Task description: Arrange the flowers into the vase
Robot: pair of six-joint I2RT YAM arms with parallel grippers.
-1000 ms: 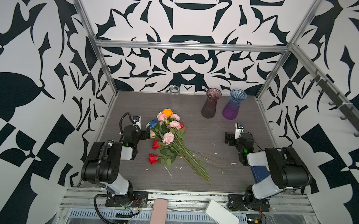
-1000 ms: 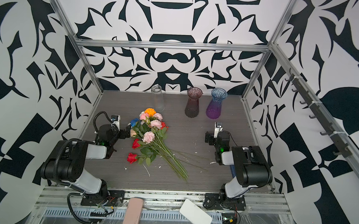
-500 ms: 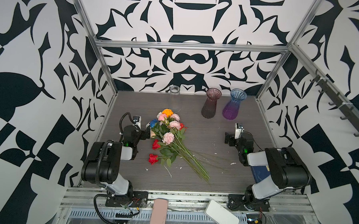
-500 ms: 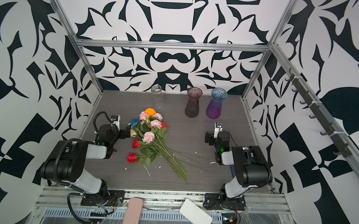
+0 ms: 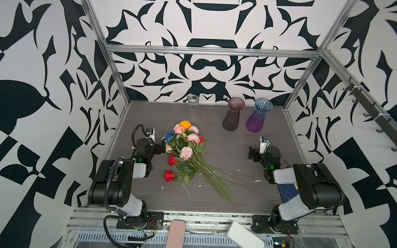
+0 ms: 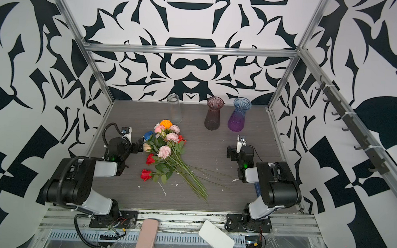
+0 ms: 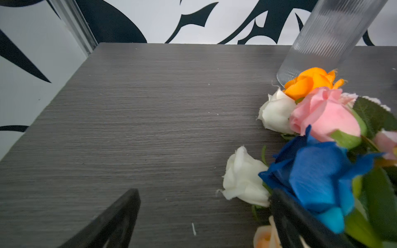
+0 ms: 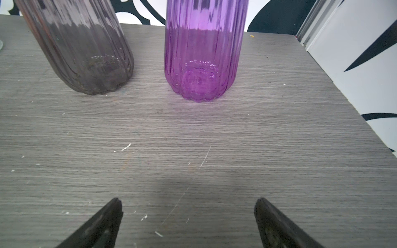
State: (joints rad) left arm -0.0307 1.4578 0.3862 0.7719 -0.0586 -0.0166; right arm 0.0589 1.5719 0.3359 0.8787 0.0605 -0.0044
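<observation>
**Lot: bunch of artificial roses (image 5: 189, 156) lying flat on the grey table (image 5: 226, 148); three vases empty; both arms low.**

Heads point toward the back wall, stems fan toward the front edge. Left gripper (image 7: 204, 214): spread wide, holding nothing, one finger just beside the blue rose (image 7: 318, 178). Right gripper (image 8: 189, 214): likewise spread and empty, facing the smoky maroon vase (image 5: 232, 116) and the blue-to-purple vase (image 5: 258, 119). The clear ribbed vase (image 5: 193, 108) stands just behind the orange head. Risks, as I judge them: stems and leaves look tangled, so lifting one rose may drag its neighbours. A swinging stem or arm could topple one of the tall, narrow vases. A pinch on a soft head rather than a stem would likely slip. Against a second ago: no change, with flowers, vases and both grippers where they were.
</observation>
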